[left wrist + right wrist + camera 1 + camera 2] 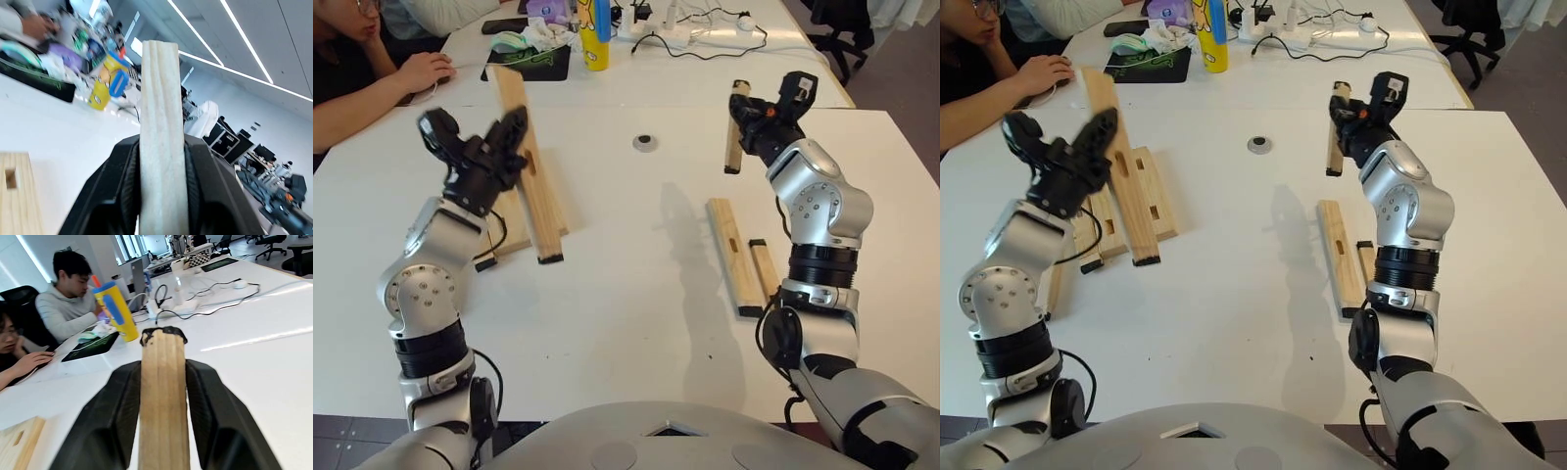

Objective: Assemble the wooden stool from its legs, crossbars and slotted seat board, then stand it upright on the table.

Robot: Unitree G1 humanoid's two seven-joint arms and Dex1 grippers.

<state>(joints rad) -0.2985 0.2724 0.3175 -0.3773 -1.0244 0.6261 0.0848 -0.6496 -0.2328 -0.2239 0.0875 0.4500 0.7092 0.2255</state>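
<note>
Left wrist view: the left gripper (162, 147) is clamped on a long pale leg (159, 88), whose long axis runs out from the fingers toward the table's far edge. In the eye views this leg crosses over a slotted board (1154, 191) lying flat near the left edge of the table (626, 333). Whether its near end rests there I cannot tell.

The right gripper (163, 369) is closed on a shorter black-capped crossbar (164, 431), held near the far right corner and also pointing near to far. The two held pieces are well apart and roughly parallel.

A slotted leg (729, 257) and a short bar (765, 269) lie flat just beside the right arm, so that arm is the nearer one to them.

A small round object (644, 143) sits mid-table. A yellow bottle (595, 44) and cables (705, 34) crowd the far edge.
</note>
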